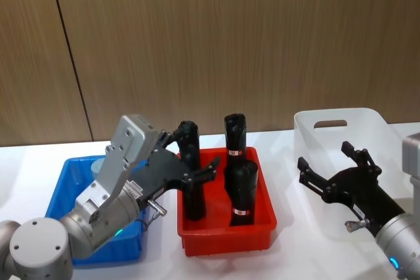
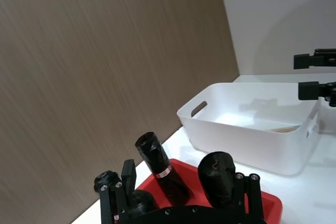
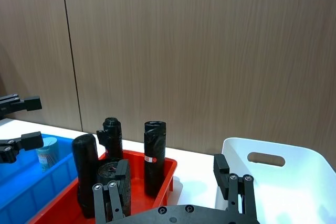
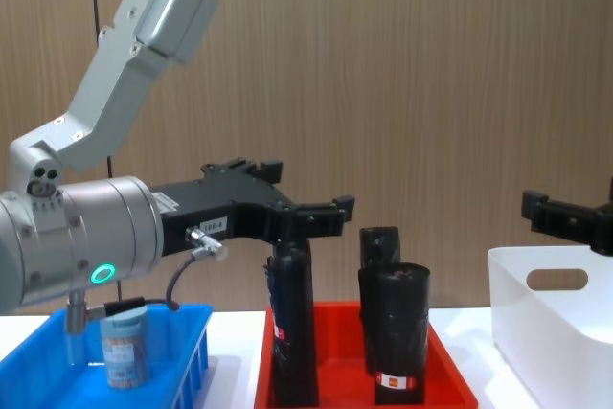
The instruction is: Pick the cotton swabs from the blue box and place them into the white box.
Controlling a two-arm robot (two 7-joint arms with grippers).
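Left tool (image 4: 306, 189) hung released and empty just over the tops of the black rolls (image 1: 241, 188) in the red tray (image 1: 226, 240), a height probably kept to clear them between boxes. One cotton swabs jar (image 4: 124, 347) stood upright in the blue box (image 1: 65, 185), not yet picked. Right tool (image 1: 323, 155), spread and empty, waited beside the white box (image 1: 367, 119).

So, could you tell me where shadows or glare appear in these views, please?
Left wrist view: soft grey shadows lie inside the white box, no harsh glare. Right wrist view: the red tray casts a faint shadow on the table. Chest view: a green ring light glows on the left arm; the wood wall looks evenly lit.
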